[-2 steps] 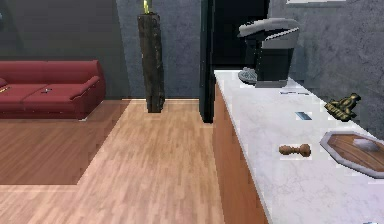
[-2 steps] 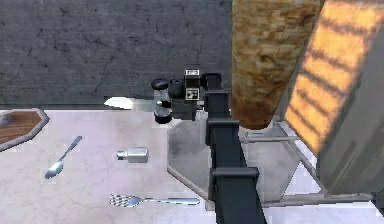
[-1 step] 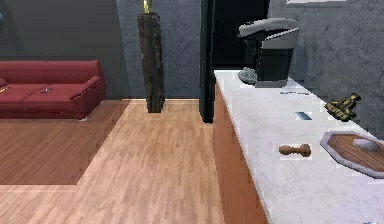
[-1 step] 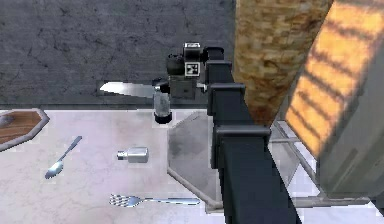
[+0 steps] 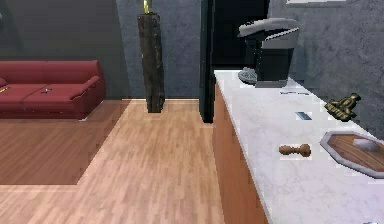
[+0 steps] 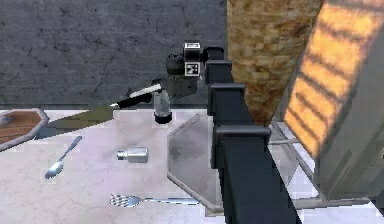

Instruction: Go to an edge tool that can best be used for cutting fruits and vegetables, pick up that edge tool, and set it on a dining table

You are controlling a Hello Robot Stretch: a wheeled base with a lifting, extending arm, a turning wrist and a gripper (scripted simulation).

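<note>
In the arm side view, a knife-like tool (image 6: pixel 138 97) with a dark handle and a pale blade is held up slantwise above the back of the white marble counter (image 6: pixel 90 180), by the dark wall. The gripper (image 6: pixel 161 108) is right beside its handle end, at the far end of the dark arm (image 6: pixel 235 150), below the white marker squares (image 6: pixel 190 58). The gripper seems to hold the tool. The forward view has the same counter (image 5: pixel 260 130) running along its right side.
A spoon (image 6: pixel 62 157), a small lying shaker (image 6: pixel 132 154), a fork (image 6: pixel 150 200), a wooden plate (image 6: pixel 15 125) and a grey sunken basin (image 6: pixel 190 150) are on the counter. Ahead, a coffee machine (image 5: pixel 265 50), a brown mill (image 5: pixel 294 151) and a wooden tray (image 5: pixel 355 152) are on the counter. A red sofa (image 5: pixel 50 88) and open wood floor (image 5: pixel 150 160) lie to the left.
</note>
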